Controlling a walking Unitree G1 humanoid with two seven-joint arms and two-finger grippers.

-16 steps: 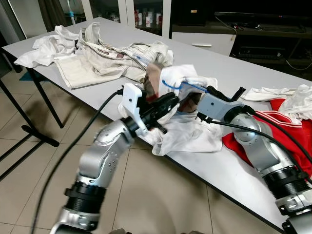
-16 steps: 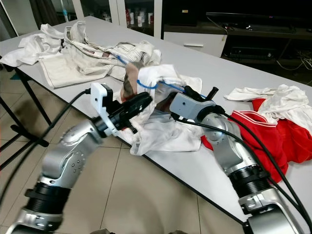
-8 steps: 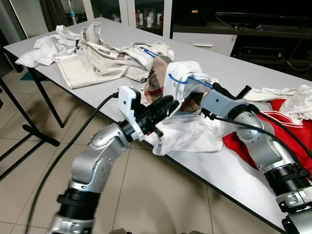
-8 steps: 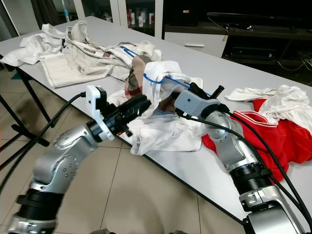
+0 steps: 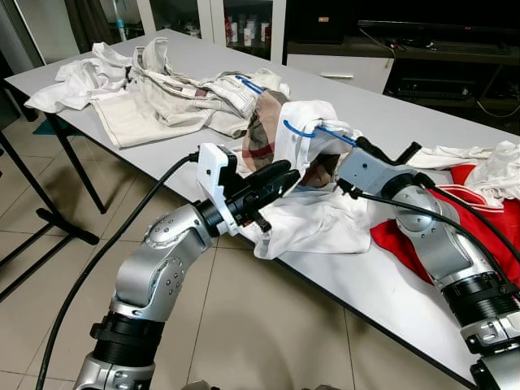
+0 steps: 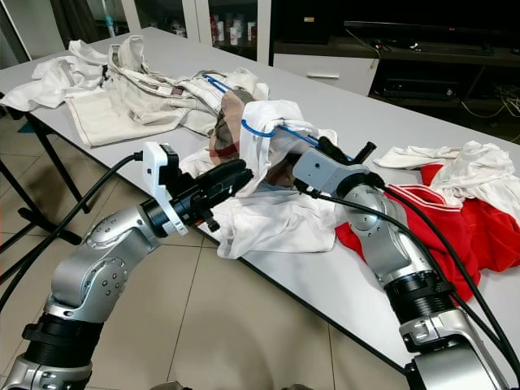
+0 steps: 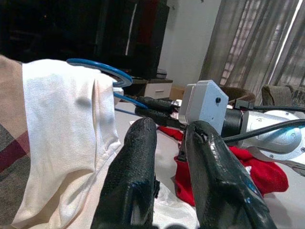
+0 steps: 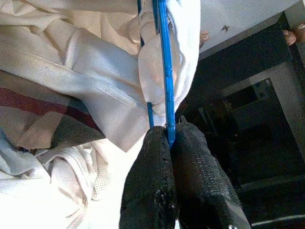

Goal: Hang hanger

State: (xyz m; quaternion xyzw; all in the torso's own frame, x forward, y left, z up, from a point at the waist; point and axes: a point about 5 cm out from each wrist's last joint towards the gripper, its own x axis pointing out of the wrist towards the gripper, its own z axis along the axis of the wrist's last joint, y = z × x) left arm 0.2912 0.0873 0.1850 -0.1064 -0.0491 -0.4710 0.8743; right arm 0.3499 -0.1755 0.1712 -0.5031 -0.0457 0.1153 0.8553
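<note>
A blue hanger (image 5: 325,132) carries a white garment (image 5: 305,219) that drapes over it and down onto the table (image 5: 366,280). My right gripper (image 8: 169,133) is shut on the hanger's thin blue rod and holds it a little above the tabletop (image 6: 329,148). My left gripper (image 5: 280,171) reaches in from the table's near edge and lies against the white garment just below the hanger's hook (image 7: 102,67). Its fingers (image 7: 138,157) stand a narrow gap apart with nothing seen between them. A brown plaid cloth (image 5: 264,134) lies behind the garment.
A red garment (image 5: 479,215) and a white cloth (image 5: 487,158) lie to the right on the table. A pile of beige and white clothes (image 5: 162,97) covers its far left end. Black frame legs (image 5: 49,219) stand on the tiled floor at left.
My right gripper has lifted the hanger and white garment slightly up and away. My left gripper has stayed beside the garment, and its arm has shifted a little.
</note>
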